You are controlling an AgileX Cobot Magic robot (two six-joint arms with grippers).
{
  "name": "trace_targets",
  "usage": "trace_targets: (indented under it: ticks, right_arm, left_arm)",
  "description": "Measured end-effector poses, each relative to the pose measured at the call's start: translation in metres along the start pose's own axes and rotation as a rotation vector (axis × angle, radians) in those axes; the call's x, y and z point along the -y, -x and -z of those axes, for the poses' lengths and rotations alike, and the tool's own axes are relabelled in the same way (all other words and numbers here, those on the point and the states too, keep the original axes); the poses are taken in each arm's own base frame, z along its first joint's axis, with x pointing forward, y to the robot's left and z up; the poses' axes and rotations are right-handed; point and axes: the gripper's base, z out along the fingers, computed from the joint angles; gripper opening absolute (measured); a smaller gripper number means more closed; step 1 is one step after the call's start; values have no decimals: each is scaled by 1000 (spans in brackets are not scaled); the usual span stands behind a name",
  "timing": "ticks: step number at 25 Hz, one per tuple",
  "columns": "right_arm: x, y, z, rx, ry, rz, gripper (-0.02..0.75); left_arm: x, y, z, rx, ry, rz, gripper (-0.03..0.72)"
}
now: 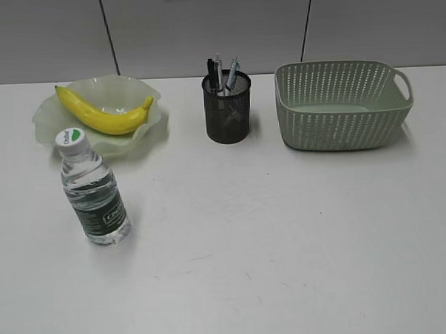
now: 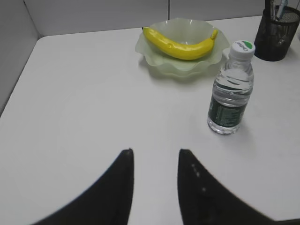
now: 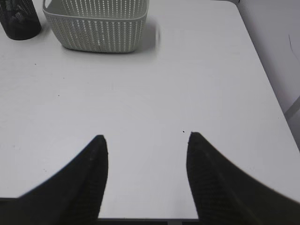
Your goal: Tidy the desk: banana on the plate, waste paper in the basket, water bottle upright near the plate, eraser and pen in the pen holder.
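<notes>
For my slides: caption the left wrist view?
Open left gripper above desk; banana on plate, water bottle upright.

All I see of my own rig is the fingers, in the two wrist views. The left gripper (image 2: 154, 152) ends in two matte black fingers (image 2: 115, 192), broad at the base and curving to blunt points; the right-hand one carries a few small pale specks (screws or dimples, I cannot tell). The right gripper (image 3: 146, 137) has the same black tapered fingers (image 3: 213, 180), with a fine dotted texture.
</notes>
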Motion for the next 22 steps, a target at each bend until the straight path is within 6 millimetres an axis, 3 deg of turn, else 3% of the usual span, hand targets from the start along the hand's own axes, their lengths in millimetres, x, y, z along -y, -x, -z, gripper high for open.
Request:
trace_targets:
  ticks: [22]
  right_arm:
    - [0, 0, 0, 0, 0, 1, 433]
  left_arm:
    - [0, 0, 0, 1, -1, 1, 238]
